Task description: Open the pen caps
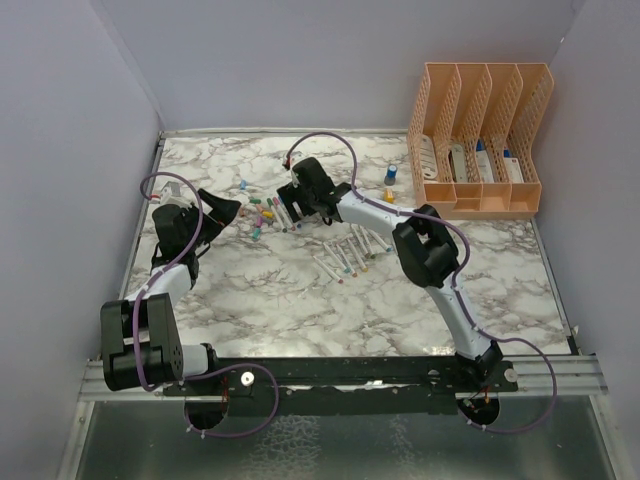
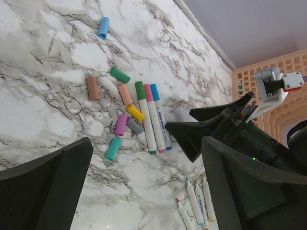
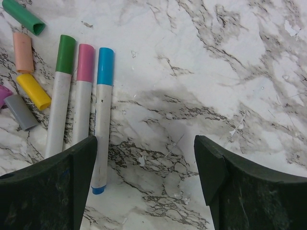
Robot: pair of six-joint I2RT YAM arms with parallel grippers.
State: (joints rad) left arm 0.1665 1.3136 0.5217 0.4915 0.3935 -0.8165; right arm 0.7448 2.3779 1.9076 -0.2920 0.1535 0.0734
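Left of centre toward the desk's far edge, three pens' light, stiff, probably slippery pen caps suit a pinch across the coloured end, while the right gripper and left gripper both gape wide, empty.

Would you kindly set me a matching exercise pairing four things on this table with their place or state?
1. pink-capped pen
2. light blue cap
3. orange rack
4. right end effector

A. open and empty
B. far right corner of the table
C. between the green-capped pen and the blue-capped pen
D. alone, apart from the other loose caps

Pairs: 1-C, 2-D, 3-B, 4-A.
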